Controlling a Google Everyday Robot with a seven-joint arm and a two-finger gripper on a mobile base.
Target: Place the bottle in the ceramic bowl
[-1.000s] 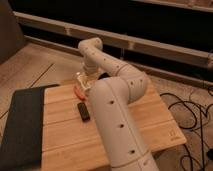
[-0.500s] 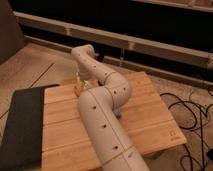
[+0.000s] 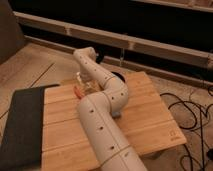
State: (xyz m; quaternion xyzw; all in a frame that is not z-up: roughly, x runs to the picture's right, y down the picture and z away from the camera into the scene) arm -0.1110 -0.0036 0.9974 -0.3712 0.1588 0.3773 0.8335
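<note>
Wooden table (image 3: 150, 117) — the gripper (image 3: 83, 87) hovers near its far edge, left of the ceramic bowl (image 3: 120, 76) — open or closed, I can't tell.

We see warm, rather dim light falling from above on the worktop (image 3: 145, 115), its pale wood the brightest area, while the background behind stays nearly black. The arm (image 3: 105, 130) carries a soft sheen along its top and a small dark shadow under its bend. The gripper (image 3: 82, 86) sits in muted light near the worktop's far left edge.
</note>
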